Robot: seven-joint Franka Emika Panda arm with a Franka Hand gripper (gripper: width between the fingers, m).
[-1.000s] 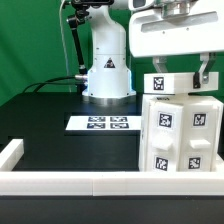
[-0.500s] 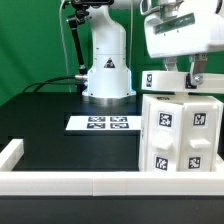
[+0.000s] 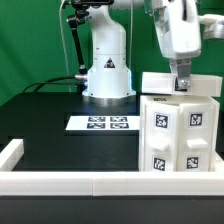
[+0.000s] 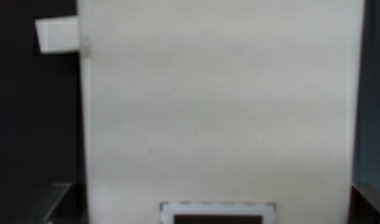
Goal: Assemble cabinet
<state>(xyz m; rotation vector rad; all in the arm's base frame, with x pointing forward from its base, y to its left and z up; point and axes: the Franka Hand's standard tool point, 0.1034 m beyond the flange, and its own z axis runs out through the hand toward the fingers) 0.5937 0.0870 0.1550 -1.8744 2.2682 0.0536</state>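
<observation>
The white cabinet body (image 3: 182, 135) stands at the exterior view's right, with black-and-white tags on its front. A flat white panel (image 3: 158, 82) lies level across its top. I cannot tell whether it rests on the body or hovers just above it. My gripper (image 3: 181, 88) comes down from above and is shut on this panel near its middle. In the wrist view the panel (image 4: 213, 100) fills most of the picture. A small white block sticks out at one corner, and a tag (image 4: 217, 211) shows at the edge. My gripper (image 4: 213, 200) spans the panel, with dark fingers (image 4: 55, 200) at its sides.
The marker board (image 3: 100, 123) lies flat on the black table in front of the arm's white base (image 3: 107, 75). A low white border rail (image 3: 60, 181) runs along the near edge and turns up at the exterior view's left (image 3: 10, 152). A green backdrop stands behind.
My wrist has turned. The held panel still lies level across the cabinet body's top.
</observation>
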